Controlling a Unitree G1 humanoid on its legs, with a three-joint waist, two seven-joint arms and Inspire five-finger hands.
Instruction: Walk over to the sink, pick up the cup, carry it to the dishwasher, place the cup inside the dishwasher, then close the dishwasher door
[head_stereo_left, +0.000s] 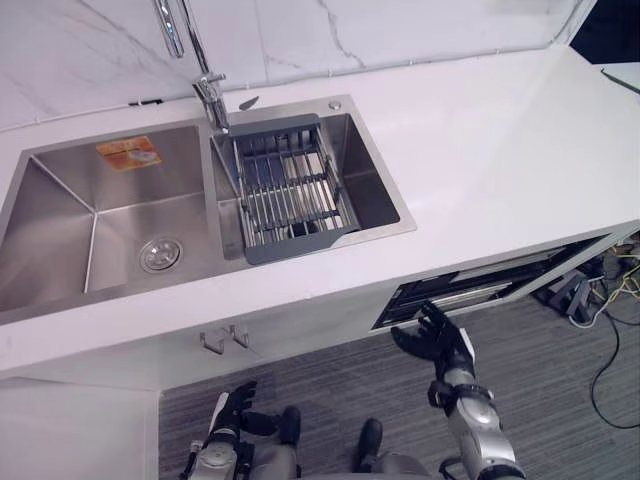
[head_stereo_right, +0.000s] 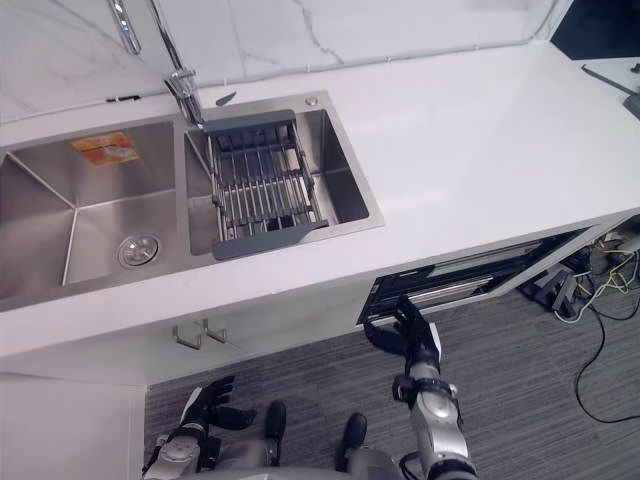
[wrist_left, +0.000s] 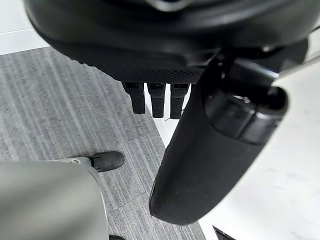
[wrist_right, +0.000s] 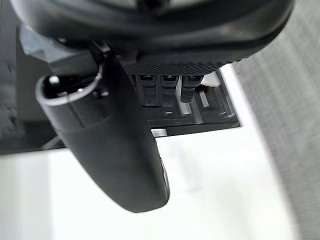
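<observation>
Table (head_stereo_left: 480, 150): plain white. Wall (head_stereo_left: 300, 30) on the far side: white marble, thin grey veins. Sink (head_stereo_left: 60, 230): brushed silver steel, with an orange label (head_stereo_left: 128, 152) on the far slope of the left basin. Drain rack (head_stereo_left: 300, 243): dark grey frame, silver bars. Floor (head_stereo_left: 560, 370): grey carpet, finely striped. Left hand (head_stereo_left: 232, 408) and right hand (head_stereo_left: 440, 338): black.

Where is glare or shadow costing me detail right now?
Left eye view: worktop bright but readable, sink evenly lit, dishwasher opening in deep shadow by the right hand. Right wrist view: white surface washed out, opening dark.
</observation>
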